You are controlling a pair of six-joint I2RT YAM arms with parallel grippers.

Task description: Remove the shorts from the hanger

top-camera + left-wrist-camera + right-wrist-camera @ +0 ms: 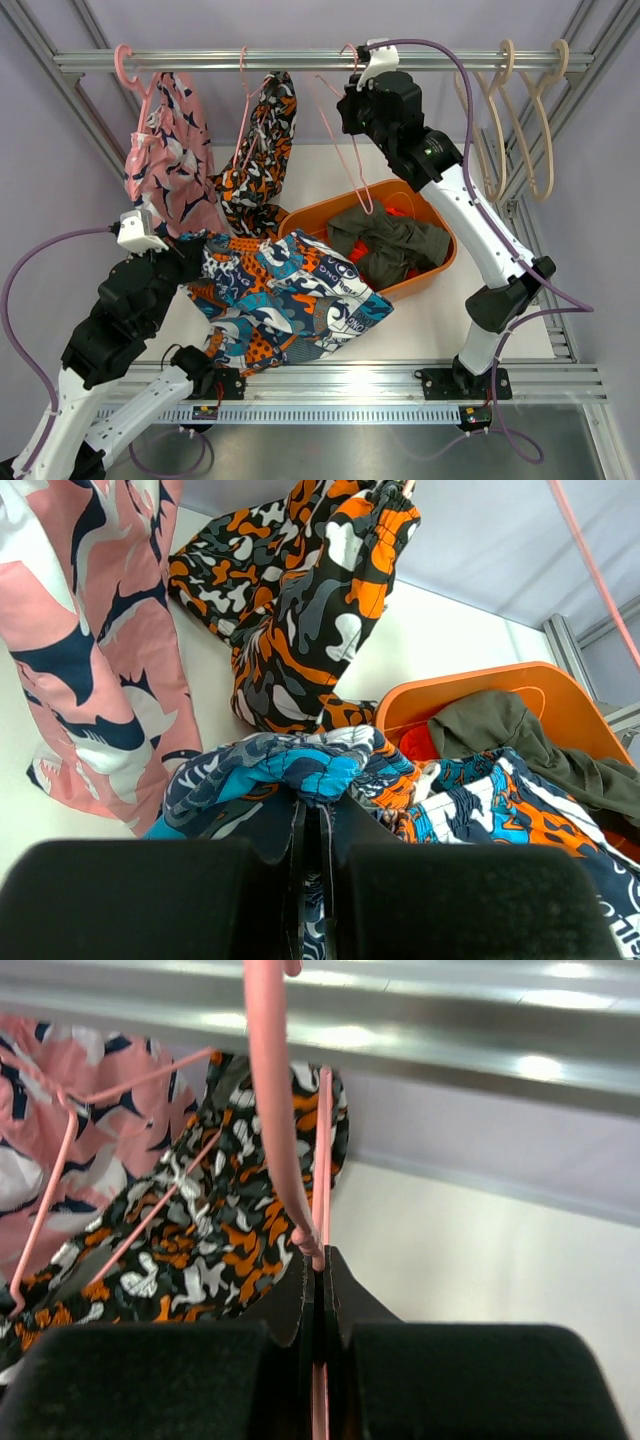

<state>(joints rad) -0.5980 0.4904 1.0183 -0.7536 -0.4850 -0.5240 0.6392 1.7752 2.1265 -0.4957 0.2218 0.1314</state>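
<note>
**Left arm.** The left gripper (312,815) has its fingers pressed together on a fold of the blue-and-orange print shorts (290,295). The wrist view shows the cloth bunched right at the fingertips. The overhead view shows the rest of the garment spread across the table, with one edge draped over the near rim of the orange tub (440,265).

**Right arm.** The right gripper (318,1270) is up at the rail (300,60), pinching the wire of a bare pink hanger (268,1110). Only its wrist camera shows this grip. From above, the arm's own body hides the fingers.

**In the tub.**
- The olive green shorts (390,245) lie crumpled on top.
- The orange-red shorts (418,742) show as a small patch underneath. They are clearer from above than from the left wrist.

**On hangers.**
- The pink shark-print shorts (165,150) hang at the left end of the rail.
- The black-and-orange camouflage shorts (265,150) hang just beside them.
- In the left wrist view the lower ends of both touch the table.

**Right end of the rail.** Wooden hangers (520,120) hang bare. They appear only in the overhead view.
</note>
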